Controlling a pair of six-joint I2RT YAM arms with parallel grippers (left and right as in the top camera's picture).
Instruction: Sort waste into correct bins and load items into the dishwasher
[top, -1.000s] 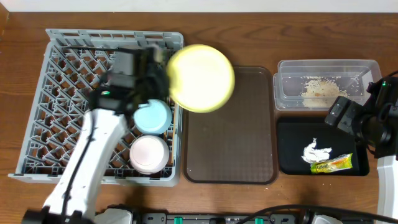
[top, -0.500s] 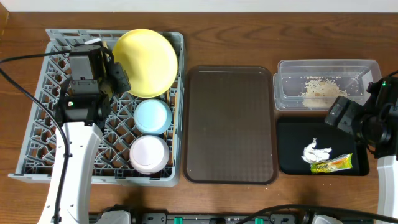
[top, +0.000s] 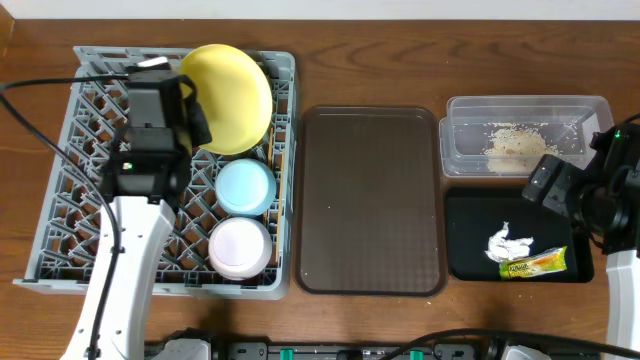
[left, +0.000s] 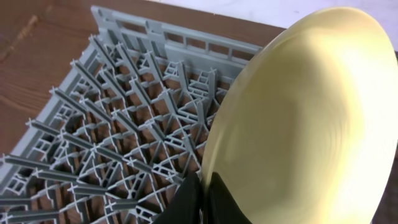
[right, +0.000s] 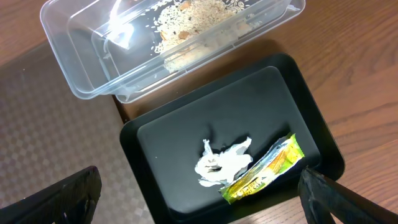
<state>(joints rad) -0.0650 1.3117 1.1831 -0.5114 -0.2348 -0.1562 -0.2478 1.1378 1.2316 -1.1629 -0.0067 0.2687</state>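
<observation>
The left claw (left: 196, 200) is pinched tight on the lower rim of the yellow plate (left: 305, 124), holding it tilted up on edge over the far right corner of the grey rack (top: 60, 230); whether the plate's edge touches the pegs yet I cannot tell; the right claw (right: 199, 186) hangs with its fingers spread wide and nothing between them, above the near edge of the black tray (right: 186, 155). The waste looks sorted: the crumbs (top: 512, 147) lie in the clear tub (top: 455, 150), while the tissue (top: 508, 243) and the snack wrapper (top: 533, 265) lie side by side in the black tray; the brown tray (top: 370, 200) in the middle holds nothing. In the rack the blue bowl (top: 246, 187) and the white bowl (top: 240, 247) sit one behind the other along the right side, just below the plate; I judge the task nearly done, with the plate left to settle between pegs and let go; the cup and chopsticks I cannot make out. Room is tight on the plate's near side, where the blue bowl sits close, and the rack's back wall and right wall stand just beside it; the left half of the rack is bare pegs with plenty of space.
</observation>
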